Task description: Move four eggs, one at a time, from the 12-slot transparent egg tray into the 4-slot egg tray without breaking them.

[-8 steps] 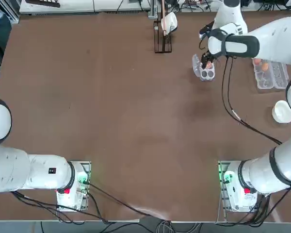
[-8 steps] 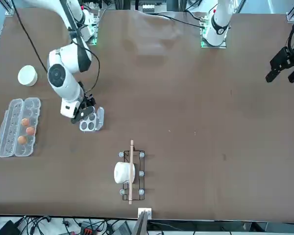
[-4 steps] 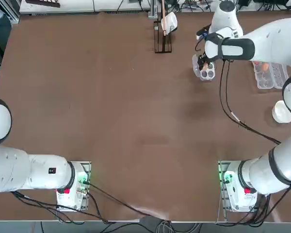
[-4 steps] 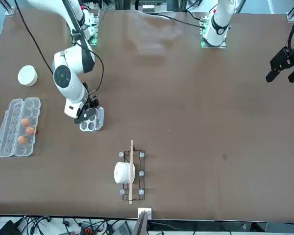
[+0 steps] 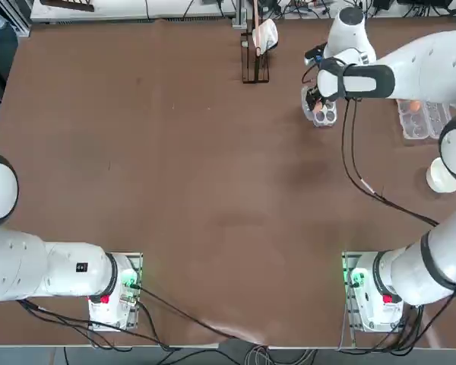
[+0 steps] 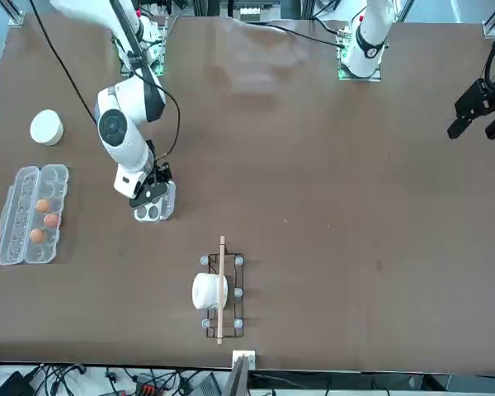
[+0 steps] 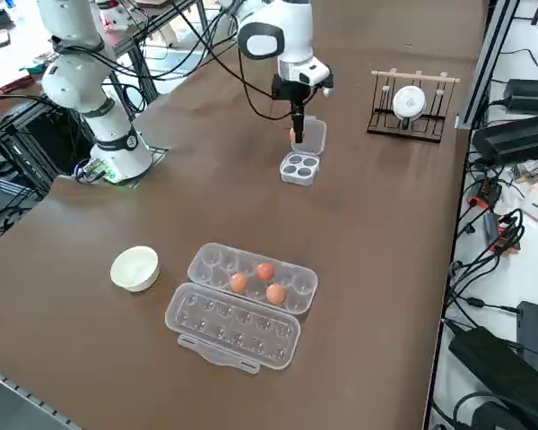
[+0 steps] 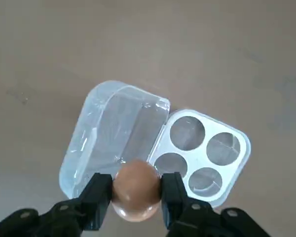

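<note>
Wrist view, item one: an egg point(image 8: 135, 187), orange-brown, clamped between both fingers point(image 8: 99, 195) of my right gripper point(image 8: 136, 193). I read no brand, label or writing on any item. The held egg hangs above the hinge line of the 4-slot egg tray point(image 8: 203, 158), where its open lid flap point(image 8: 113, 133) meets the four cups; all four cups show bare. On the side view the right gripper point(image 7: 296, 134) points straight down, over the lid side of that tray point(image 7: 299, 167). Item two: the 12-slot transparent egg tray point(image 7: 242, 305), lid open, well apart from the gripper, carrying three eggs point(image 7: 258, 281). Item three: a white bowl point(image 7: 134, 268) beside it on the desk point(image 7: 368, 251).
</note>
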Controlling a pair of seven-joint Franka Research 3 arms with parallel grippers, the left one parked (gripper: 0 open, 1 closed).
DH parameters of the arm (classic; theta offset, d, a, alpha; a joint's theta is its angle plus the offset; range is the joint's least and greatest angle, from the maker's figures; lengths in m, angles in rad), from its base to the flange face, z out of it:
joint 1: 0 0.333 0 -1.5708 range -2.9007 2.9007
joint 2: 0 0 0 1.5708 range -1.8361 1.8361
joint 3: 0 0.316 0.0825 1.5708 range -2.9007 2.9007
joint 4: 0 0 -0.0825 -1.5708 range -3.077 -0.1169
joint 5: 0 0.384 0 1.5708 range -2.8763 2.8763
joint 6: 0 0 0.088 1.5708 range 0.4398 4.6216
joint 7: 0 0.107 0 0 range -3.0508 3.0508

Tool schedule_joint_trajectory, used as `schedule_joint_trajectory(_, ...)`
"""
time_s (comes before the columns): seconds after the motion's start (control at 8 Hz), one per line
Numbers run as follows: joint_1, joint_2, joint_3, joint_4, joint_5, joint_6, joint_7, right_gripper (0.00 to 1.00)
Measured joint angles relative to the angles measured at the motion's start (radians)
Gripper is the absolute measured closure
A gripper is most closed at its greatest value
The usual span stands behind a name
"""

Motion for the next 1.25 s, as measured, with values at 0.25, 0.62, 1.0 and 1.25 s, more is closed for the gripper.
schedule_joint_trajectory(0.25,-0.008,0.001,-0.014,0.0,-0.001,0.0,-0.025,0.42)
schedule_joint_trajectory(0.62,-0.045,0.006,-0.02,-0.001,0.0,0.008,-0.075,0.42)
schedule_joint_trajectory(1.0,-0.046,0.035,-0.018,-0.002,0.0,0.032,-0.075,0.42)
schedule_joint_trajectory(1.25,-0.046,0.05,-0.018,-0.002,0.0,0.037,-0.075,0.42)
